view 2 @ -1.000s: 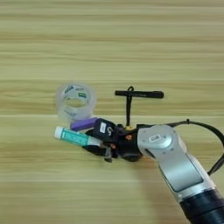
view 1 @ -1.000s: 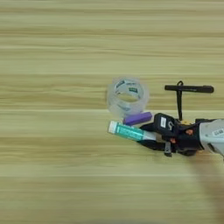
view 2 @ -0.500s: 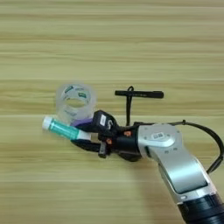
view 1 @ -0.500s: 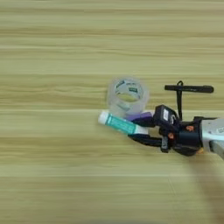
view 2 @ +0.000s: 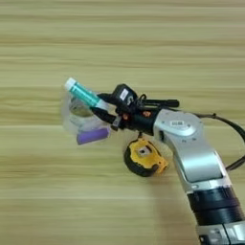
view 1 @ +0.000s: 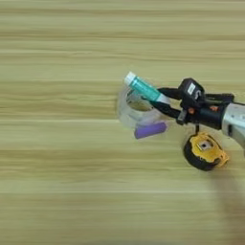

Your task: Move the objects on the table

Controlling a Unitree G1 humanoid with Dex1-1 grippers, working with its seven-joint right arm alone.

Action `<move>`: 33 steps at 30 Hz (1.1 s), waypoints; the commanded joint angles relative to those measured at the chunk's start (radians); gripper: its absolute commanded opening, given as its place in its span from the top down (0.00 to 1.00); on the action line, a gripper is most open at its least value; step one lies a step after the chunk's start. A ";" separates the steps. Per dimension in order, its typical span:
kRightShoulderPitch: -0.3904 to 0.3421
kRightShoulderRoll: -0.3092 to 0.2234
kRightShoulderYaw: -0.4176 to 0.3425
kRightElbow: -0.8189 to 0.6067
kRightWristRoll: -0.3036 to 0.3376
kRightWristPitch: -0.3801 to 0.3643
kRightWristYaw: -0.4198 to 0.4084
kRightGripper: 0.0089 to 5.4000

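My right gripper [view 2: 101, 106], two black fingers on the silver forearm [view 2: 191, 148], is clamped on the green-and-white glue stick [view 2: 85, 94], jaws narrow around its near end. The stick points up-left with its white cap farthest from the gripper, and it sits above the clear tape roll [view 1: 134, 109]; I can't tell whether it touches the roll's rim. The short purple cylinder [view 1: 150, 130] lies on the table just beside the roll's lower-right edge, under the lower finger [view 2: 103, 115] and apart from it. The yellow-black tape measure [view 2: 144, 156] rests on the light-wood table [view 2: 48, 191] below the wrist, near the forearm; its strap isn't clear to me. The slim black pen [view 2: 160, 102] shows behind the wrist, mostly hidden by the gripper body, with only its right part visible. Roll, cylinder and tape measure are all close around the gripper; the roll is directly in line with the stick.
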 commanded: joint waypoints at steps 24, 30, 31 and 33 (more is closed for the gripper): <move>-0.138 -0.077 0.030 0.330 -0.267 -0.177 -0.142 0.69; -0.103 -0.085 0.064 0.323 -0.280 -0.179 -0.091 0.69; -0.098 -0.085 0.066 0.321 -0.279 -0.177 -0.085 0.69; -0.093 -0.085 0.067 0.323 -0.280 -0.175 -0.081 0.69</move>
